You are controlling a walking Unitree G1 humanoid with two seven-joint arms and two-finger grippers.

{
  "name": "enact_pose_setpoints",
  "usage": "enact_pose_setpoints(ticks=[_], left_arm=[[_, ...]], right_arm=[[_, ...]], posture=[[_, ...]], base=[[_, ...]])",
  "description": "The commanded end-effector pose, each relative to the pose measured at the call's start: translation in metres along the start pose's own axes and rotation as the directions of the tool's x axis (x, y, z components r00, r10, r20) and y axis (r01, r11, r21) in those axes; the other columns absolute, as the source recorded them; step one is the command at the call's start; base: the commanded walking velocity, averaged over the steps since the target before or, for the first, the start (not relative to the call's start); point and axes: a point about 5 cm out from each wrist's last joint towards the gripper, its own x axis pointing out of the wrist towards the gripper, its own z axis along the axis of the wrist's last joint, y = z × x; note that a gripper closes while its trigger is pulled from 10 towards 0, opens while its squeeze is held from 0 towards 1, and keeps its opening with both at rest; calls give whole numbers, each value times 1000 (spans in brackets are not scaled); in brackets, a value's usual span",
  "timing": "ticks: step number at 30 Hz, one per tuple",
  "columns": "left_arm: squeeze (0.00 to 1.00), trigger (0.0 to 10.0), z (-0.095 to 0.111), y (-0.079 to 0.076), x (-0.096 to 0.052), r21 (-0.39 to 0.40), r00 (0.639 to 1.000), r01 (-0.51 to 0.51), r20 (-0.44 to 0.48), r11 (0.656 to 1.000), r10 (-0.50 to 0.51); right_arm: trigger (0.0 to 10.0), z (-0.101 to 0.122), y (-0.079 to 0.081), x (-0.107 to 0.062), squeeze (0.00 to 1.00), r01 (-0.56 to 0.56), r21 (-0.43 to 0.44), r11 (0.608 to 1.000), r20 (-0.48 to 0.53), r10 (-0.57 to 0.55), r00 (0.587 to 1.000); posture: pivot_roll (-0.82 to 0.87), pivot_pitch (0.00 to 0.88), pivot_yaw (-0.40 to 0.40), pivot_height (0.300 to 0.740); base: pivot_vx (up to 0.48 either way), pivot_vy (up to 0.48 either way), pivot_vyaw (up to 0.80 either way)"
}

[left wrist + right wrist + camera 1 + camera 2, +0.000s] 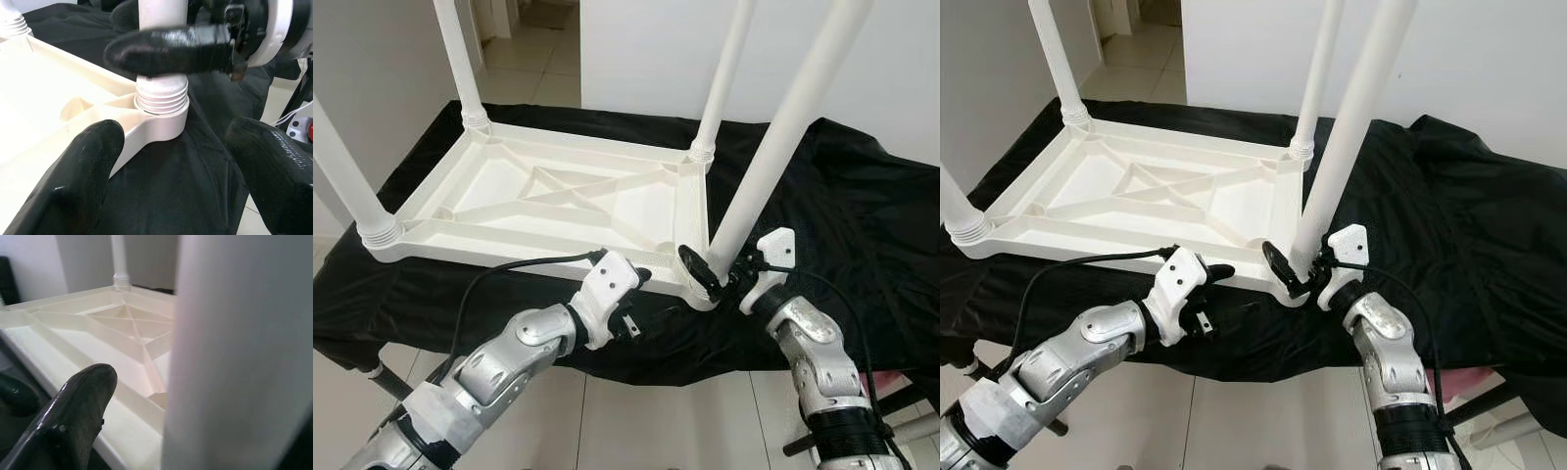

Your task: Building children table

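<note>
A white plastic children's table (558, 201) lies upside down on a black cloth, with legs standing up from its corners. My right gripper (715, 267) is open around the near right leg (773, 147), just above its threaded base (161, 98), which sits in the corner socket. One of its black fingers (166, 46) crosses the front of the leg. My left gripper (639, 301) hovers open at the table's front edge, just left of that corner, with its fingers (83, 181) spread wide and nothing between them.
The black cloth (862, 196) covers a low surface that ends close to my arms, with tiled floor (607, 421) below. Three other legs rise at the near left (347, 186), far left (460, 59) and far right (724, 73). A white wall stands behind.
</note>
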Motion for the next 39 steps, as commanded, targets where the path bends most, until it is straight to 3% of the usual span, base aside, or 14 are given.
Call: enact_pose_setpoints(ticks=[1, 17, 18, 30, 31, 33, 34, 35, 39], left_arm=[[0, 10000, 4, -13, 0, 19, 966, 259, 1, 966, -259], [0, 10000, 5, -13, -3, 17, 967, 255, -3, 967, -255], [0, 10000, 4, -14, -4, 16, 967, 255, -8, 967, -255], [0, 10000, 3, -14, -5, 15, 966, 260, -13, 965, -260], [0, 10000, 3, -14, -4, 16, 965, 261, -13, 965, -261], [0, 10000, 3, -15, -4, 16, 965, 262, -13, 965, -262], [0, 10000, 3, -14, -4, 17, 965, 263, -13, 965, -262], [0, 10000, 4, -14, -4, 17, 965, 262, -13, 965, -262], [0, 10000, 4, -13, -5, 18, 966, 258, -15, 966, -258]], right_arm=[[10000, -2, 0, 3, 0, -26, -6, 1000, -5, 26, 1000], [10000, -4, -1, 9, 0, -89, -15, 996, -13, 89, 996], [10000, -11, -8, 6, 0, -79, -15, 997, -42, 78, 996], [10000, -27, -14, 0, 0, -42, 5, 999, -91, 42, 995], [8941, -28, -13, 0, 0, -44, 15, 999, -94, 45, 995], [8941, -29, -12, 0, 0, -47, 22, 999, -95, 49, 994], [1412, -30, -11, 0, 0, -46, 30, 999, -94, 48, 994], [0, -30, -11, 0, 0, -44, 34, 998, -92, 47, 995], [0, -32, -11, 0, 0, -37, 43, 998, -86, 41, 995]], posture=[[-59, 0, -23, 740], [-30, 0, -30, 740], [-30, 0, -31, 740], [-40, 0, -23, 740], [-40, 0, -22, 740], [-39, 0, -22, 740], [-39, 0, -22, 740], [-39, 0, -22, 740], [-39, 0, -22, 740]], base=[[0, 0, 0], [0, 0, 0], [0, 0, 0], [0, 0, 0], [0, 0, 0], [0, 0, 0], [0, 0, 0], [0, 0, 0], [0, 0, 0]])
